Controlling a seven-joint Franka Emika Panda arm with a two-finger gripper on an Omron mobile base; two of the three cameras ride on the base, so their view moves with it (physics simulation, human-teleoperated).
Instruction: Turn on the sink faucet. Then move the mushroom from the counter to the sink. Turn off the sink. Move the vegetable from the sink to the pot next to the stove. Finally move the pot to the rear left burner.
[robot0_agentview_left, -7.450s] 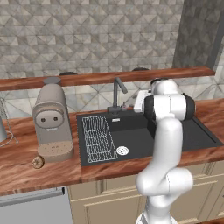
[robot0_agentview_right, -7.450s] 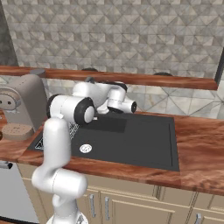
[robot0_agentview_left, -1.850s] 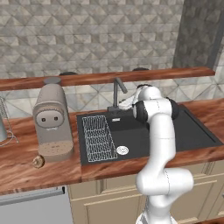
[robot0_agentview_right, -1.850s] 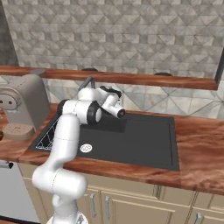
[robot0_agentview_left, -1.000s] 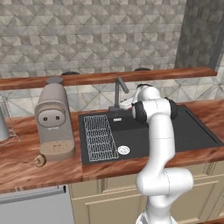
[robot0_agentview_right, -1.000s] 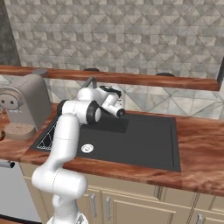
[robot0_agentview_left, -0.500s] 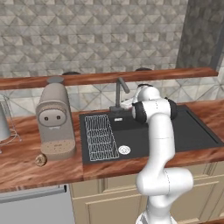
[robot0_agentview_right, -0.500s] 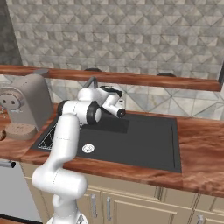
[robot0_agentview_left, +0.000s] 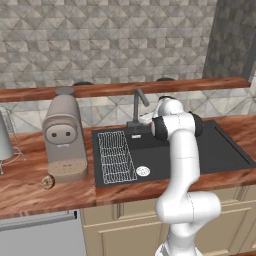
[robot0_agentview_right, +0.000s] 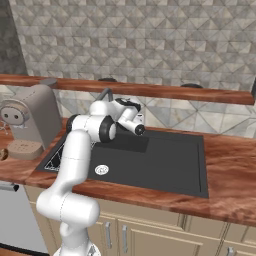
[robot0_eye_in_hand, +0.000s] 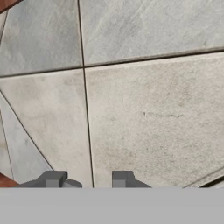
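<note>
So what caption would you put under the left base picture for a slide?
White robot arm reaching over a black sink toward the faucet, coffee machine and mushroom on the wooden counter.

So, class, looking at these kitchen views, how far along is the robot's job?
Done: nothing evident; no water shows at the faucet. In hand: the fingers stand apart and empty, facing wall tiles near the faucet. Left: the mushroom lies on the counter by the coffee machine, so washing it in the sink, then the pot and burner steps, remain.
</note>
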